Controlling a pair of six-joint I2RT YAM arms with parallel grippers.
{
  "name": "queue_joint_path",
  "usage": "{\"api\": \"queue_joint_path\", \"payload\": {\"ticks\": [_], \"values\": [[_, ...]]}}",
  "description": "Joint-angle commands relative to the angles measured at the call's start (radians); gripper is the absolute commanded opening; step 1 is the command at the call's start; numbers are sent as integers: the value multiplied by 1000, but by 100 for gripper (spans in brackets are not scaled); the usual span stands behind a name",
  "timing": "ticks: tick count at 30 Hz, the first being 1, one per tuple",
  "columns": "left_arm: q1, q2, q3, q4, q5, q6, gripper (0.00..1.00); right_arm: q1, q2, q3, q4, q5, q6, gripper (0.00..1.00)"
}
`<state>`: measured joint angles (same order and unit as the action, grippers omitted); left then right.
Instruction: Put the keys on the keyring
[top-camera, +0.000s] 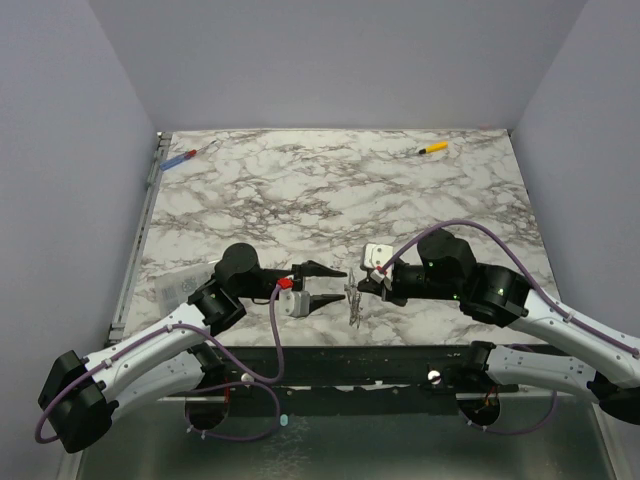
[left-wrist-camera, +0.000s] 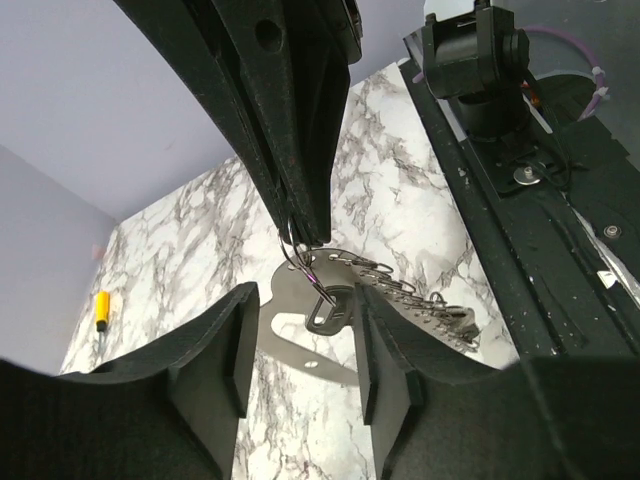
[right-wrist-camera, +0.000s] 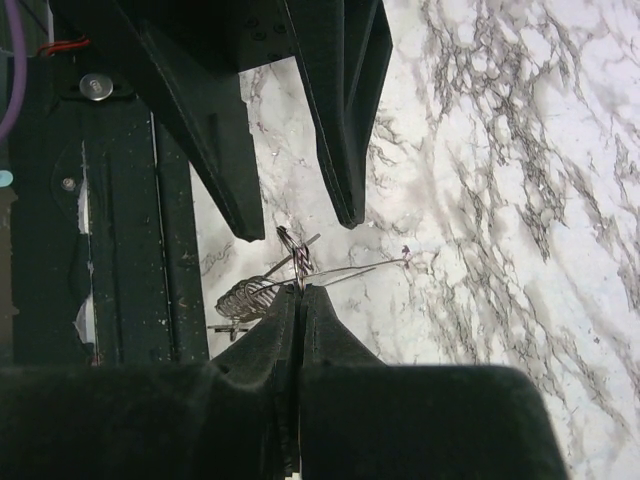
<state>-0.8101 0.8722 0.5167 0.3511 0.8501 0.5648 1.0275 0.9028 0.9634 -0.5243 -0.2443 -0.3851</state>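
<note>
Right claw (right-wrist-camera: 300, 292): fingers pressed together on the keyring (right-wrist-camera: 293, 258), with the keys (left-wrist-camera: 330, 308) dangling from it near the front edge of the marble table (top-camera: 300, 190). Left claw (top-camera: 335, 286): partly open, facing the keys, which I see just off its fingertips, untouched.

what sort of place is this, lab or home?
Looks like a lab bench cell, not a home: marble-print table boxed in by plain lavender walls, left arm and right arm bolted to a black rail at its near edge, a yellow-handled tool and a blue-and-red tool at the far edge.
</note>
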Motion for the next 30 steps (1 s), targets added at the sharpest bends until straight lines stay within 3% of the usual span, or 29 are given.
{"api": "queue_joint_path", "payload": {"ticks": [1, 14, 21, 30], "values": [[-1, -4, 14, -12, -21, 3, 50, 0, -7, 2, 33, 27, 1, 1], [-1, 3, 16, 18, -51, -31, 53, 0, -26, -25, 95, 79, 5, 1], [-1, 18, -13, 181, -146, -165, 44, 0, -39, -41, 140, 88, 1, 1], [-1, 50, -13, 233, -146, -226, 39, 0, -42, -51, 195, 103, -11, 1]]}}
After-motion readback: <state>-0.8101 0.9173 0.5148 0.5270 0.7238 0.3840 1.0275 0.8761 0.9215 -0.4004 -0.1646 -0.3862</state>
